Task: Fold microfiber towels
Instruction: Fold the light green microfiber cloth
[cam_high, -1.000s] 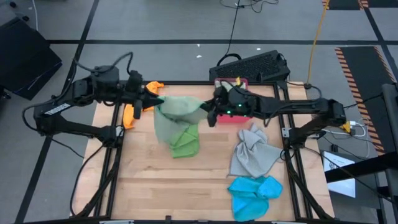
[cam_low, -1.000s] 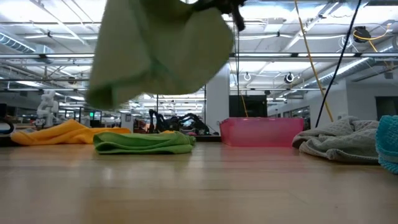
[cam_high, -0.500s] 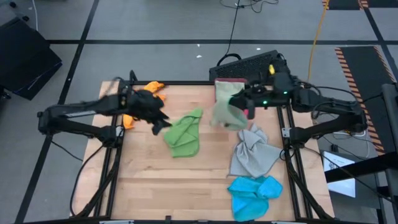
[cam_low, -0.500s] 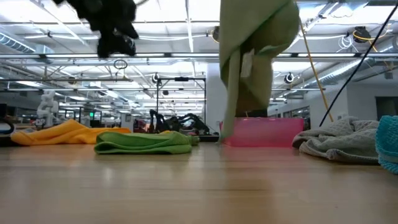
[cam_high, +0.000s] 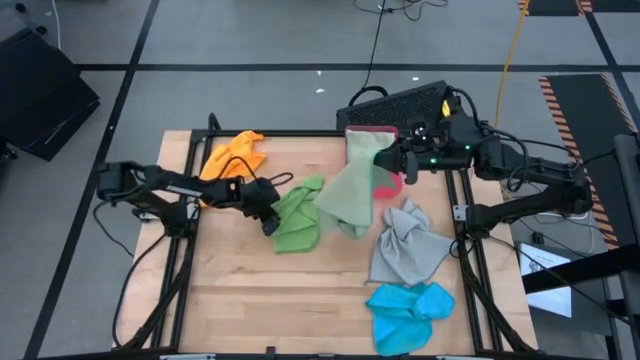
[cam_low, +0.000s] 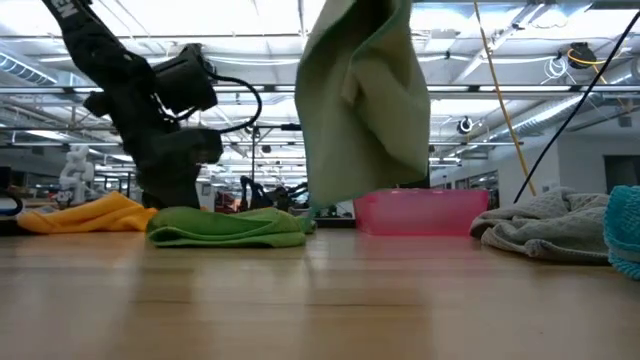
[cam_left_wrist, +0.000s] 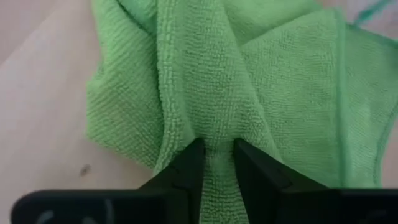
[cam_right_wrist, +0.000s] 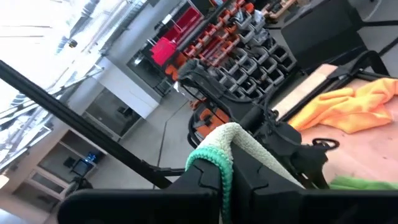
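Nearest to me, at the bottom of the overhead frame just right of centre, I'm seeing the bright blue towel (cam_high: 410, 310) lying bunched at the table's front edge. Just above it the grey towel (cam_high: 407, 245) is sitting crumpled, its top reaching toward the tray.

Moving up to the middle of the frame, the bright green towel (cam_high: 297, 215) is lying rumpled on the wooden table (cam_high: 230, 290). I'm holding the left gripper (cam_high: 268, 208) down at that towel's left edge, and through the left wrist camera its fingers (cam_left_wrist: 186, 171) are closing on a raised ridge of the green cloth between them, so it is not yet clamped on the bright green towel (cam_left_wrist: 249, 99). In the table-level camera the left arm is standing over that same towel at the left of the frame.

To the right of centre, the pale sage towel (cam_high: 350, 190) is hanging in the air, draping down and leftward from the right gripper (cam_high: 392, 160), whose fingers are closed on its corner; the right wrist camera is showing the towel's hemmed edge (cam_right_wrist: 217, 152) squeezed between them.

Farther back, the pink-red tray (cam_high: 385, 180) is sitting partly under the hanging cloth, and the orange towel (cam_high: 232, 155) is lying heaped at the table's upper left corner.
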